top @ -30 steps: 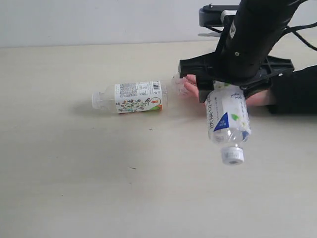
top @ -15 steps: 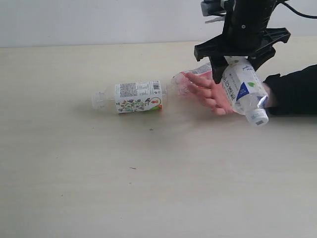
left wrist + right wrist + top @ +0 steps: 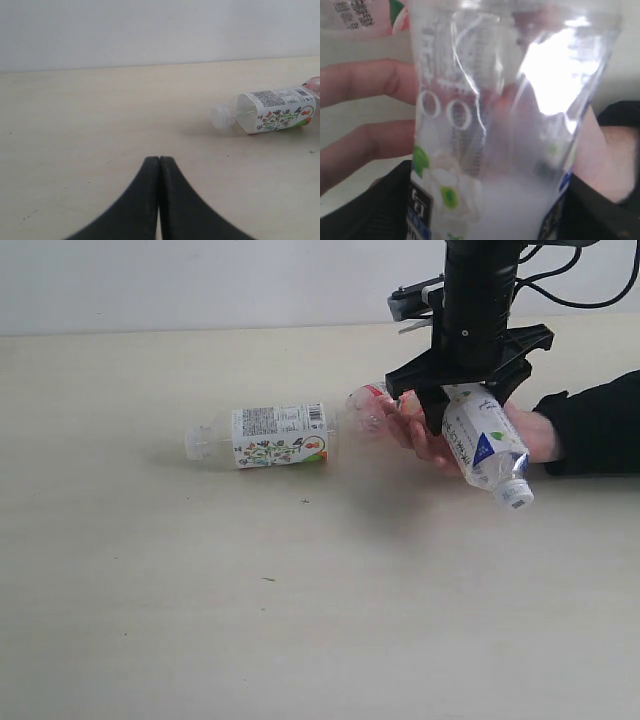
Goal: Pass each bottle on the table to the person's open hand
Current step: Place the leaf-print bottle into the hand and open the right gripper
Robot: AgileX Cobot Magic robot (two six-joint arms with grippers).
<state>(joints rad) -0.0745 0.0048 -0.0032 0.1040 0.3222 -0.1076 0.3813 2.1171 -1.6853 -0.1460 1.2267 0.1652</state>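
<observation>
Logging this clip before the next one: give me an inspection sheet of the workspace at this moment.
Surface: pale table, a few dark specks.
Job's things: floral-label bottle lying on its side; pinkish-label bottle lying beside the person's open hand; green-leaf bottle held tilted, cap down, over the palm.
Clutter: nothing seen.
Grippers: right gripper shut on green-leaf bottle; left gripper shut, empty.
Cables: black cables behind right arm.
Surroundings: plain pale wall.

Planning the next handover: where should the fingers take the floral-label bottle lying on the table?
Probably the floral-label bottle at its labelled middle, from straight above, fingers spanning its width: it lies on its side on the table, cap leftward in the exterior view, round flanks free.
</observation>
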